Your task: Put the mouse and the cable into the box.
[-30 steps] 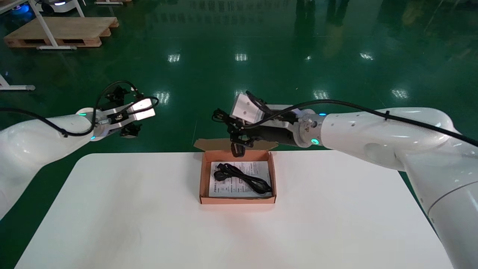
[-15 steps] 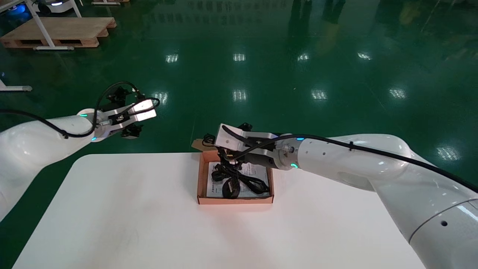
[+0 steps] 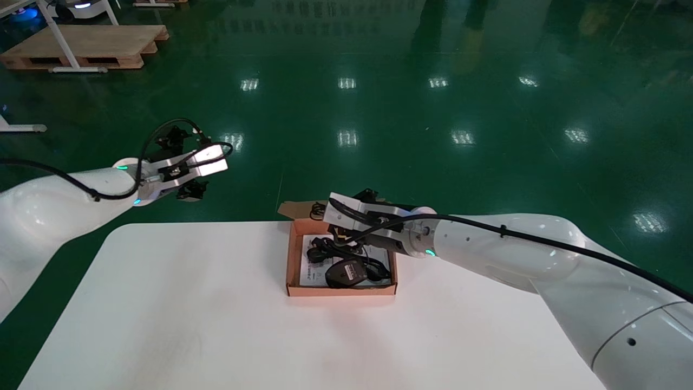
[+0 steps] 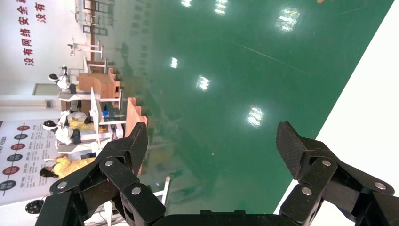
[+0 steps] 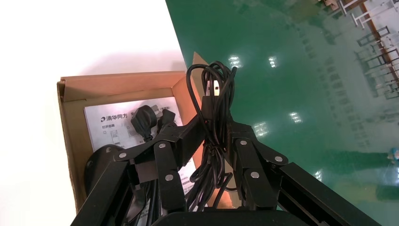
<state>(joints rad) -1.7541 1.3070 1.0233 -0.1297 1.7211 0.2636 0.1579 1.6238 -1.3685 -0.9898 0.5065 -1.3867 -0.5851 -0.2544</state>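
An open cardboard box (image 3: 293, 260) stands at the middle of the white table's far edge. Inside it a black power cable (image 3: 325, 250) lies on a printed leaflet (image 3: 308, 271). The black mouse (image 3: 346, 273) rests in the box's near part, on top of that cable. My right gripper (image 3: 324, 215) hovers over the box's far edge, shut on the mouse's tied cord bundle (image 5: 214, 94). The right wrist view shows my right gripper (image 5: 214, 126) squeezing the bundle, with the box wall (image 5: 70, 136), the plug (image 5: 143, 120) and the mouse (image 5: 96, 162) beneath. My left gripper (image 3: 185, 162) hangs open beyond the table's far left corner.
The box's flap (image 3: 295, 208) sticks out past the table's far edge. Green floor (image 3: 379, 135) lies beyond the table. In the left wrist view my left gripper (image 4: 214, 146) has only floor between its fingers (image 4: 134, 143).
My right arm has come down from above the box's far edge. The mouse has dropped from hanging in the air to lying inside the box. The left arm has stayed put.
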